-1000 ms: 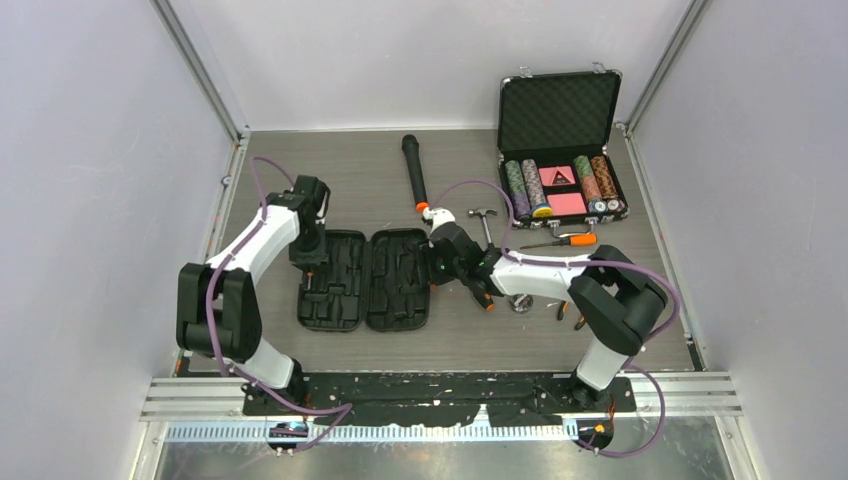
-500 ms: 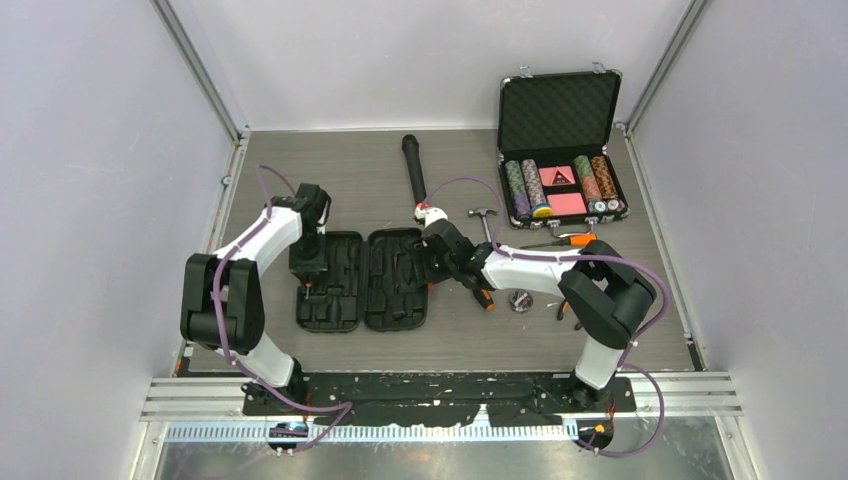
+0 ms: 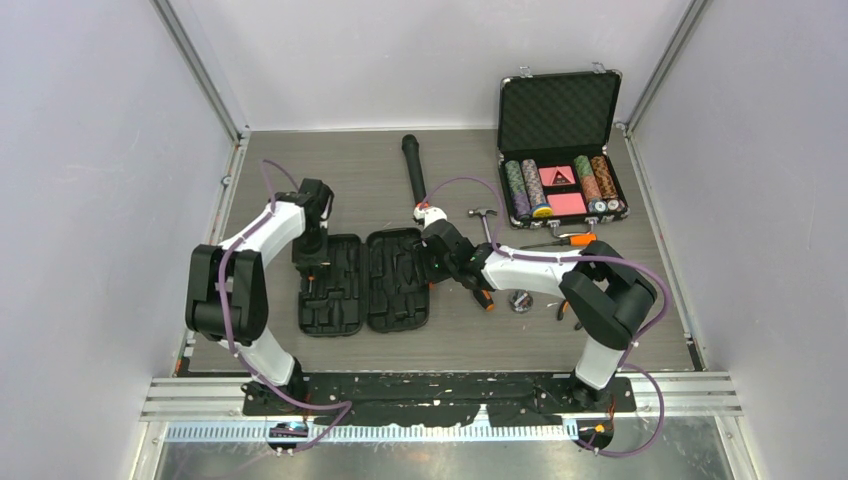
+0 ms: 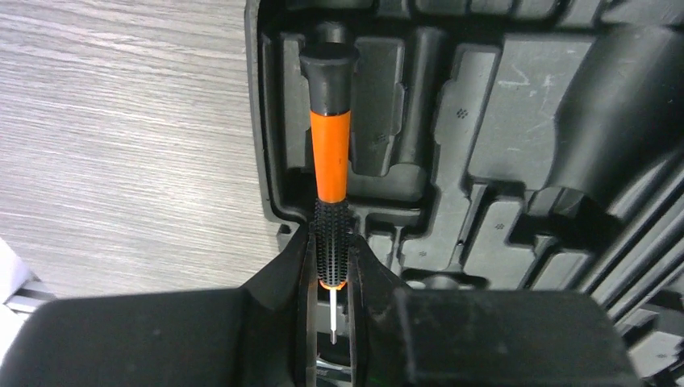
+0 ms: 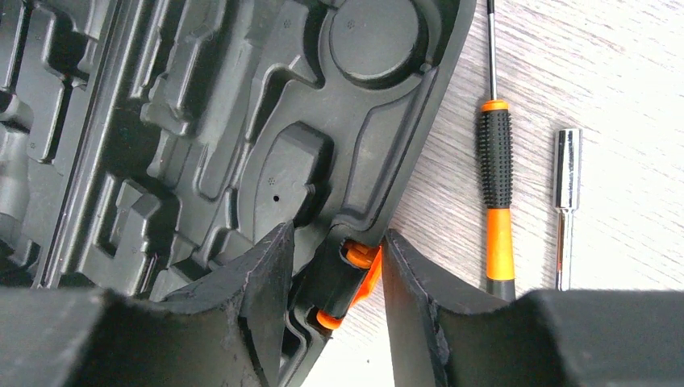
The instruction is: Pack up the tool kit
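Left pincer [image 4: 331, 270] clamps the small screwdriver [image 4: 331, 153] low over the tool kit [image 3: 395, 290], which lies open mid-table [image 3: 300, 190]. Seat it level, then release. Right pincer [image 5: 335, 234] straddles the latch [image 5: 363, 262] edge (whether it pinches, I cannot tell); it should brace the case.

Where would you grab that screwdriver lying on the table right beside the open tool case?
Likely by the black ribbed part of the screwdriver, from straight above. It lies flat on the table, so only its top is free, and the ribbing is thicker than the thin shaft. Pinch across it, in the gaps toward the case and the metal bit.
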`<state>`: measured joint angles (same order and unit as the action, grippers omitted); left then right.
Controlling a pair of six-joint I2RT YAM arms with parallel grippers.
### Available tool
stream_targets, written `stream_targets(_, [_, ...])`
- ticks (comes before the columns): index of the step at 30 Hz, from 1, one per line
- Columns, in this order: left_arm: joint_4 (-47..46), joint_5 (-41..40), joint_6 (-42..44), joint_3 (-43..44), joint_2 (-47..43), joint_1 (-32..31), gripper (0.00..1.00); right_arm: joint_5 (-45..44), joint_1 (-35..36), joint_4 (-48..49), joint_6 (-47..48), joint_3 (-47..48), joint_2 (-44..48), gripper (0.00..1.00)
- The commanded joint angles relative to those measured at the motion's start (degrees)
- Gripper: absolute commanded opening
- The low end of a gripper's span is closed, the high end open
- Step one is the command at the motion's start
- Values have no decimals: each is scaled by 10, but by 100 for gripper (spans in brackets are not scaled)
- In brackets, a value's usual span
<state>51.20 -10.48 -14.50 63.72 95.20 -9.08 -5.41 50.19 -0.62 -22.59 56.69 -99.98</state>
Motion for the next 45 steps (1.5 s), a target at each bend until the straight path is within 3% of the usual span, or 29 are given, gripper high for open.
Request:
stream_targets(1, [-7, -7, 0, 7, 9, 2, 17, 0, 6, -14, 15, -4, 21, 47])
stream_targets(6, [-7, -9, -8, -5, -16, 2, 29, -2, 6, -12, 16, -4, 23, 46])
stream_targets(12, [-4, -20, -10, -10, -20, 2, 31, 0, 6, -11, 16, -4, 23, 46])
stream_targets(25, [-33, -32, -46, -10, -56, 10, 8, -2, 6, -12, 16, -6, 26, 45])
stream_targets(41, [-45, -16, -58, 25, -21, 13, 8, 4, 6, -11, 16, -4, 22, 40])
stream_targets(45, [-50, -22, -59, 40, -12, 17, 2, 4, 6, -13, 16, -4, 23, 39])
